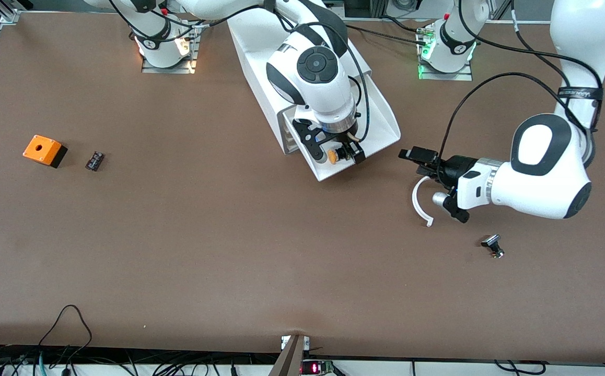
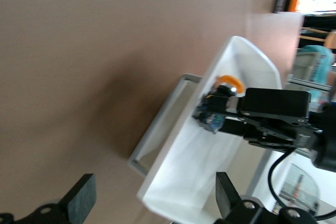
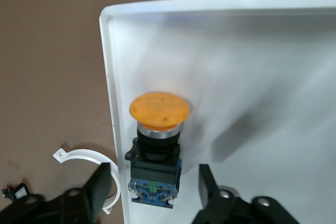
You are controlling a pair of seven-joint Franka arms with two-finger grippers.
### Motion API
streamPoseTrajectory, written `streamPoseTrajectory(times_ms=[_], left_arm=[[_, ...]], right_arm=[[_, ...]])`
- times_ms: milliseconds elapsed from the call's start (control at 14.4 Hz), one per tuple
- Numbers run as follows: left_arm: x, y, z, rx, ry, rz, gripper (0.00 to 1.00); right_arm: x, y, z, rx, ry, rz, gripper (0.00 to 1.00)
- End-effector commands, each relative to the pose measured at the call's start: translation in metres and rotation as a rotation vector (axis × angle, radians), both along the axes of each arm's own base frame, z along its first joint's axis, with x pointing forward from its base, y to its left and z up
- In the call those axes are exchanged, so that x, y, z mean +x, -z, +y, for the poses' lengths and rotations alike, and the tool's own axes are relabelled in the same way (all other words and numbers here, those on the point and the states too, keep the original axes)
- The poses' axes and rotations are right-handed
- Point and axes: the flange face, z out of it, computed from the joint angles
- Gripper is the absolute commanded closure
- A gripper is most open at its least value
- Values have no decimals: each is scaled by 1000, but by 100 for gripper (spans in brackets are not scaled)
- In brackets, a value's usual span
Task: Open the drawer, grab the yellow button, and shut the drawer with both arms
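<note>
The top drawer [image 1: 381, 125] of the white cabinet [image 1: 253, 62] is pulled out toward the front camera. The button [image 1: 332, 155], with an orange cap and a dark body, lies in the drawer's front corner. My right gripper [image 1: 335, 152] is down over it, open, with a finger on each side of the button's body [image 3: 155, 177], not touching it. The right wrist view shows the orange cap [image 3: 159, 109] on the white drawer floor [image 3: 262, 77]. My left gripper [image 1: 429, 176] is open and empty beside the drawer, toward the left arm's end. Its wrist view shows the drawer [image 2: 194, 166], the button [image 2: 230, 83] and the right gripper [image 2: 273, 111].
A white C-shaped ring [image 1: 419, 201] lies on the table under the left gripper. A black-capped metal part [image 1: 493, 246] lies nearer the front camera. An orange box with a hole [image 1: 44, 150] and a small black part [image 1: 94, 160] lie toward the right arm's end.
</note>
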Motion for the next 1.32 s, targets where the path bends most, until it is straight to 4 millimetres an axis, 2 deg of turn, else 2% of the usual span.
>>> streamPoseTrajectory(times_ms=[0,139,347,554,624,762,901,1040,1248], left_arm=[[5,-25,6,122,16,-5,0],[5,-40,12,197,39,-30,0],[7,-75,21,410,116,-135,0],[8,-107,22,581,188,-198,0],[14,-112,24,585,178,-224,0],[27,-107,26,580,152,-263,0],[28,-103,36,590,101,-238,0],[30,-93,30,627,-67,-196,0],[23,-73,-8,680,-257,-193,0]], right_arm=[[1,-5,6,8,15,-15,78],[0,-7,6,9,12,-15,100],[-1,-13,3,-1,3,-8,100],[9,-57,-13,19,20,-27,100],[22,-72,-29,37,46,-29,100],[37,-93,-54,34,22,-35,100],[45,-106,-80,-12,-119,-32,100],[65,-122,-116,-25,-242,-61,100],[96,-122,-178,-74,-427,-42,100]])
